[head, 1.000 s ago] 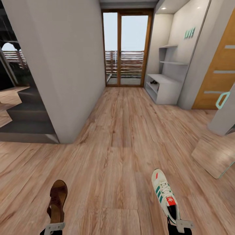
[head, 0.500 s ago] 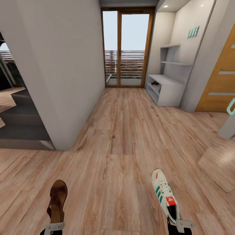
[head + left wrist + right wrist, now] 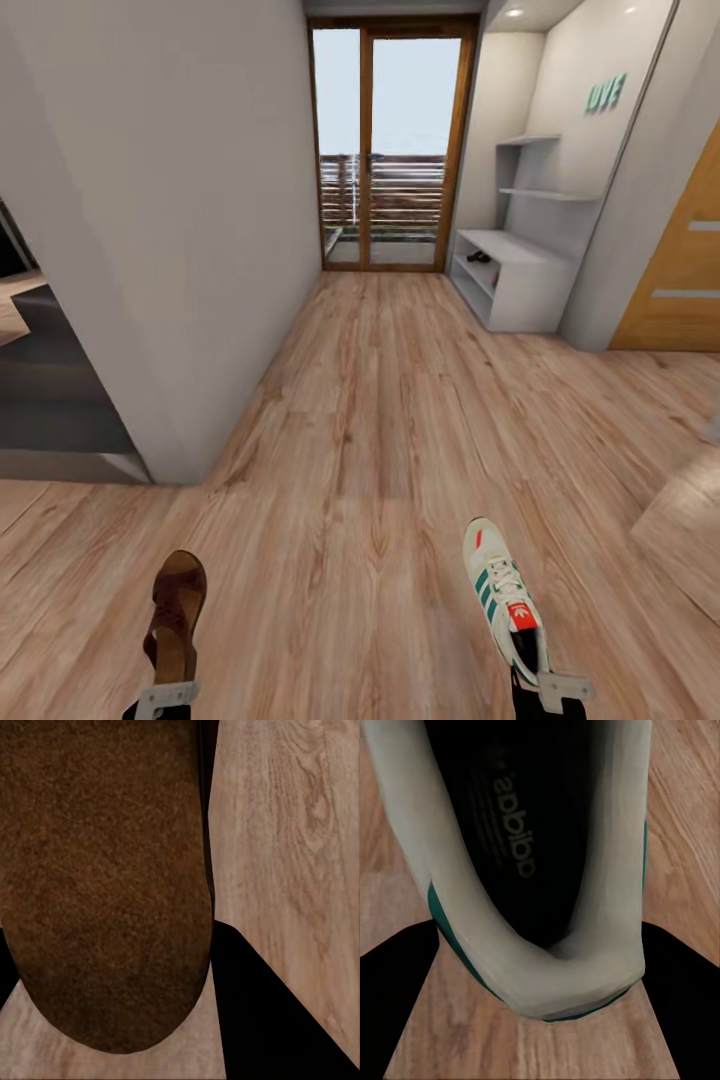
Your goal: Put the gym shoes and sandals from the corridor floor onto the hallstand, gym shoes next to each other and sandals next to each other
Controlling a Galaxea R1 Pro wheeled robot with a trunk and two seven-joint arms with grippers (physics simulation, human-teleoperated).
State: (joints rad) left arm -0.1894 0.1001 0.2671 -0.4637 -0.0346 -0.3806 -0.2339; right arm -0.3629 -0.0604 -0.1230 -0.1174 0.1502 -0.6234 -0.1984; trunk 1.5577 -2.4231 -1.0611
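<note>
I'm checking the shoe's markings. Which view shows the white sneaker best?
The head view: the white lace-up sneaker with green stripes shows whole, held at its heel by the right pincer. The right wrist view shows its heel and dark insole; the left wrist view shows a brown sandal.

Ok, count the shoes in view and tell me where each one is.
3, perhaps more. A brown sandal is carried at the left arm, a white gym shoe at the right arm, and something dark lies on the hallstand's lower tier, too small to identify. Others may be hidden.
</note>
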